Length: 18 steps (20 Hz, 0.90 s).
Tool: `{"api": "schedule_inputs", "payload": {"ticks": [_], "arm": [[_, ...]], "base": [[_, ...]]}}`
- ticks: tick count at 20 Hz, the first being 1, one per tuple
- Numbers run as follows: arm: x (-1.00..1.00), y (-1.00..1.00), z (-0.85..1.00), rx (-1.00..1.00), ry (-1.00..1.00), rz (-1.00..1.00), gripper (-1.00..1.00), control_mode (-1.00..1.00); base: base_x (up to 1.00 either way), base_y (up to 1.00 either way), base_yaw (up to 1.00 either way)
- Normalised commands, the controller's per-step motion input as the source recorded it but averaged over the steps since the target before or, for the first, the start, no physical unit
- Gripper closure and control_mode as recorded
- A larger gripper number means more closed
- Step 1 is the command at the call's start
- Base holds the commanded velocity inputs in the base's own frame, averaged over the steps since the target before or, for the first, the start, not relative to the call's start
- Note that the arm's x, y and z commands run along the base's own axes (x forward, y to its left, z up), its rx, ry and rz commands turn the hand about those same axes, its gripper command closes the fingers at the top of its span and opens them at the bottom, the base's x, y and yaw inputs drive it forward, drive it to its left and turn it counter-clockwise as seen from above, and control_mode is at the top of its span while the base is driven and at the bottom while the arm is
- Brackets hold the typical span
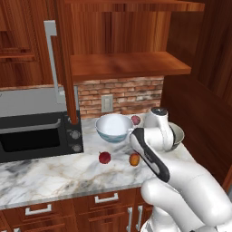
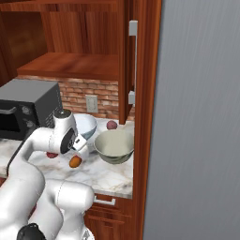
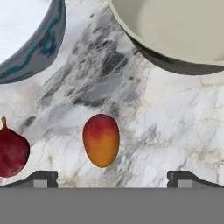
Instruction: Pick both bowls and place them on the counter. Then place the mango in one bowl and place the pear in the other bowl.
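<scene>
Both bowls (image 3: 183, 39) empty; mango (image 3: 101, 140) outside

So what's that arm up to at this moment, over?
Pincer open, holding nothing, poised over the mango. Both bowls on the counter: floral bowl, grey-green bowl, each without fruit. Pear lies beside the mango, apart from it. Nothing in the way.

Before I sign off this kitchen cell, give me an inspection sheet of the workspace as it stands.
Surface: marble counter, nothing spilled.
Job's things: floral bowl and grey-green bowl upright on the counter, both empty; mango and pear lying on the counter in front of them, apart.
Clutter: a paler red fruit behind the bowls.
Claw: claw open, above the mango, holding nothing.
Cables: nothing seen.
Surroundings: microwave, brick backsplash, wooden shelf.
</scene>
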Motion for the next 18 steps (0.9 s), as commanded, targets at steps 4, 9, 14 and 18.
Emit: {"api": "schedule_inputs", "payload": {"ticks": [4,9,14,18], "arm": [[0.11,0.30,-0.24,-0.28,0.00,0.19,-1.00,-1.00],[0.00,0.00,-0.28,-0.20,0.04,0.07,-1.00,-1.00],[-0.01,0.00,-0.27,-0.05,0.02,0.06,-1.00,-1.00],[0.05,0.00,-0.28,0.00,-0.01,0.11,-1.00,-1.00]], "base": [[0.00,0.00,0.00],[0.00,0.00,0.00],[0.00,0.00,0.00],[0.00,0.00,0.00]]}}
